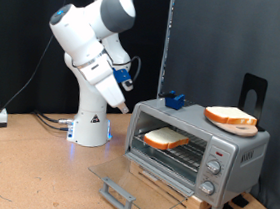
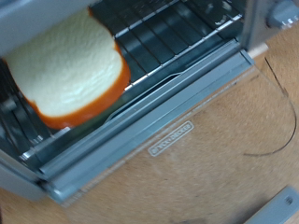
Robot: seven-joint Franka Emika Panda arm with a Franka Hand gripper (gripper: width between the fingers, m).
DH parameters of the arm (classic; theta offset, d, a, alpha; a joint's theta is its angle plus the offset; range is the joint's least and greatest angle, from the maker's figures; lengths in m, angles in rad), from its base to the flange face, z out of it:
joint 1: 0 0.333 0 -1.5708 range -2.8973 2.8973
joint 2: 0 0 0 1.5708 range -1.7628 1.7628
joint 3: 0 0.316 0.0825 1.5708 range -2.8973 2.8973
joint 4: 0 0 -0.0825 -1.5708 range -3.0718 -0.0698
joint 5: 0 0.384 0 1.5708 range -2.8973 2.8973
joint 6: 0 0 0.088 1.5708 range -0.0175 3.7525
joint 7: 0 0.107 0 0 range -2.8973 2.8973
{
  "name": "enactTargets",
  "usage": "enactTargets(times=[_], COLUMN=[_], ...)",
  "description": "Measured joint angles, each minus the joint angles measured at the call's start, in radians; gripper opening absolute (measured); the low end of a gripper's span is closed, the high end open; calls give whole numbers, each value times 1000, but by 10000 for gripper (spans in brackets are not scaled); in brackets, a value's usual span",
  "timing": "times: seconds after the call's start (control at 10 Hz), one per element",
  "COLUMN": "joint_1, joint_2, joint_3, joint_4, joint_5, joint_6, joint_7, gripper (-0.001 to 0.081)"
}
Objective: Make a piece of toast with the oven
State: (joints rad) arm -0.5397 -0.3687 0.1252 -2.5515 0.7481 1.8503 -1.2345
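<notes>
**Q:** So where's the piece of toast (image 1: 164, 139) sitting at this point?

**A:** It's inside the oven (image 1: 197, 151), lying flat on the wire rack (image 2: 177, 37), toward the exterior view's left side of the cavity. The glass door (image 1: 137, 181) is dropped fully open and lies flat in front. A second, matching slice (image 1: 230, 118) rests on the oven's roof.

**Q:** And the gripper?

**A:** The gripper (image 1: 127, 81) hangs up and off toward the exterior view's left of the oven, well apart from the bread and holding nothing. Honestly can't tell whether its fingers are apart or together; they don't show in the wrist view either. That view looks down past the door's hinge edge into the oven's mouth, so the slice lies below and ahead of the hand.
</notes>
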Motion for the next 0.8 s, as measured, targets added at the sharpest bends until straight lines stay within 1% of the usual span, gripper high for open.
enactTargets(times=[0.1, 0.2, 0.3, 0.4, 0.6, 0.7, 0.8], joint_1=[-31, -54, -52, -57, -81, -98, -116], joint_2=[-7, -12, -12, -3, 49, 88, 128], joint_3=[-14, -11, -10, -13, -27, -39, -52], joint_4=[11, 18, 16, 19, 44, 61, 82], joint_5=[-31, -49, -47, -44, -20, -4, -2], joint_6=[-47, -79, -75, -111, -172, -187, -199], joint_7=[120, 220, 173, 237, 436, 529, 600], gripper=[807, 807, 807, 807, 807, 807, 807])
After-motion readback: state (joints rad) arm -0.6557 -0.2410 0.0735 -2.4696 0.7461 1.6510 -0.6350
